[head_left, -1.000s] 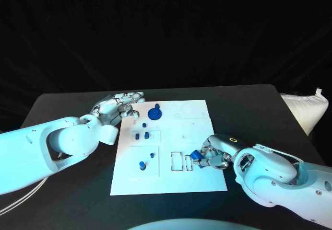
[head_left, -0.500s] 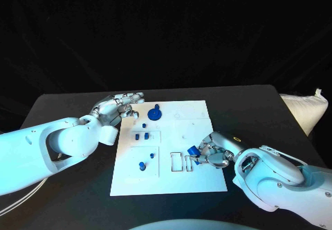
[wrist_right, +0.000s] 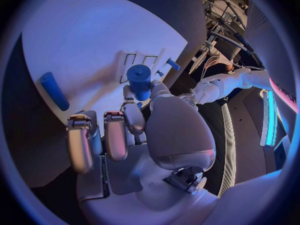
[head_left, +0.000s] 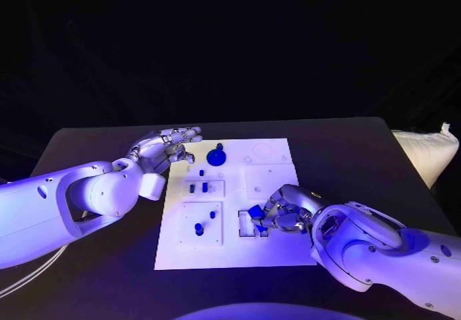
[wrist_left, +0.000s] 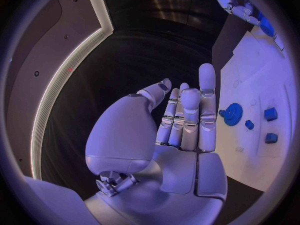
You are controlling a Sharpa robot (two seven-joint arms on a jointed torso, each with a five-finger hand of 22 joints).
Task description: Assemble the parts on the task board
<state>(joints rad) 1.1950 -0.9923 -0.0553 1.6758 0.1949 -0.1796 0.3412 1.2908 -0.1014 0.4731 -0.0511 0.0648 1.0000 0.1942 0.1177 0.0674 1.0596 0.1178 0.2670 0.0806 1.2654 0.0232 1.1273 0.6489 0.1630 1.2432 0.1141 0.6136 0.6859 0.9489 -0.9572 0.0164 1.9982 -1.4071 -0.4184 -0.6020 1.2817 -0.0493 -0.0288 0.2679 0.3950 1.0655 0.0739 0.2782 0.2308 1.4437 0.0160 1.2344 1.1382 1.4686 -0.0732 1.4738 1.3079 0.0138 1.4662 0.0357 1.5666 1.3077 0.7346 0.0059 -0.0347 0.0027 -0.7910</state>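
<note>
The white task board (head_left: 274, 170) lies in the middle of the table. My right hand (head_left: 280, 215) pinches a blue part (head_left: 256, 212) just above the rectangular slots (head_left: 247, 224) near the board's front. In the right wrist view the blue part (wrist_right: 139, 80) sits between the fingertips (wrist_right: 133, 116), over the slots (wrist_right: 135, 64), and a blue oblong piece (wrist_right: 54, 91) lies at the board's edge. My left hand (head_left: 169, 143) hovers at the board's far left corner, fingers straight and holding nothing (wrist_left: 184, 120). A blue gear (head_left: 217, 158) stands beside it. Small blue parts (head_left: 198, 189) sit in the left panels.
A white padded bag (head_left: 424, 157) lies at the table's right edge. The black table (head_left: 346, 147) surrounds the board on all sides. A pale cable (head_left: 28, 279) hangs at the front left under my left arm.
My right hand has carried the blue part leftward from just right of the rectangular slots to over them. The left hand has stayed in place.
</note>
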